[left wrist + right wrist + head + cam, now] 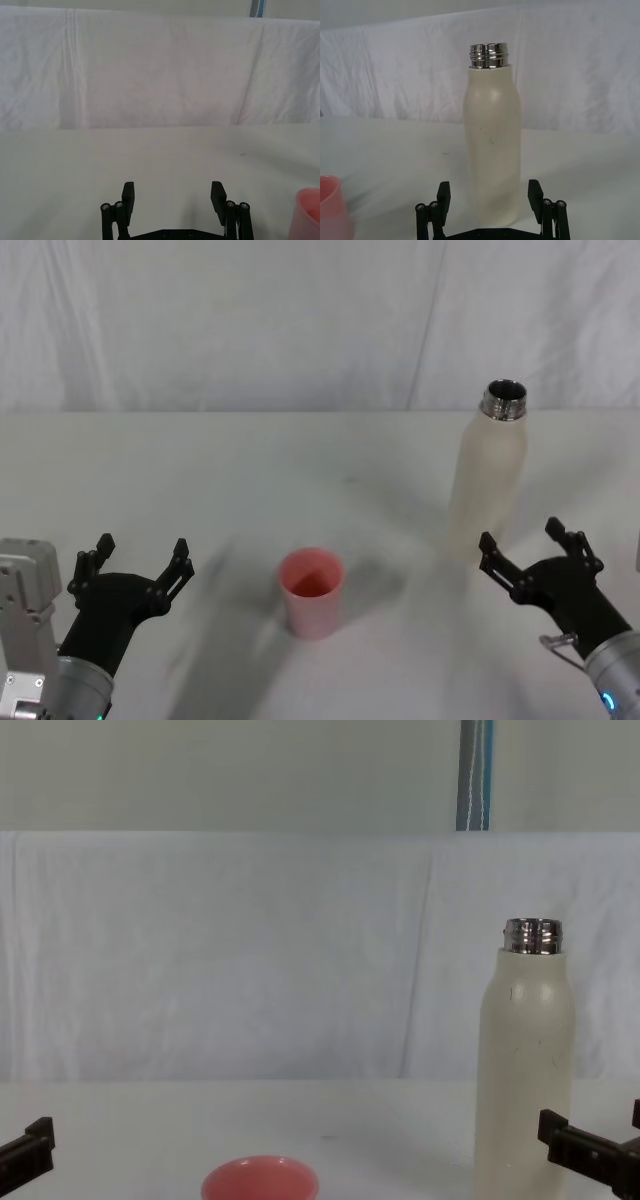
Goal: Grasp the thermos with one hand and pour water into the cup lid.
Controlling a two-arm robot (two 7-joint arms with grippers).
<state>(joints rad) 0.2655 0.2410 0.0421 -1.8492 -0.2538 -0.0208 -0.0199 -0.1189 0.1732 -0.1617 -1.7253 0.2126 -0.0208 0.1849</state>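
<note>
two claws spread wide: left claw [140,562], right claw [532,548], white tablecloth [250,460], white backdrop [250,320]

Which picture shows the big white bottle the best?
The right wrist view: the thermos stands upright and whole there, from steel neck to base, just beyond the open right gripper. The head view shows it smaller from above, open mouth included. The chest view cuts off its base. The left wrist view faces the table instead.
</note>
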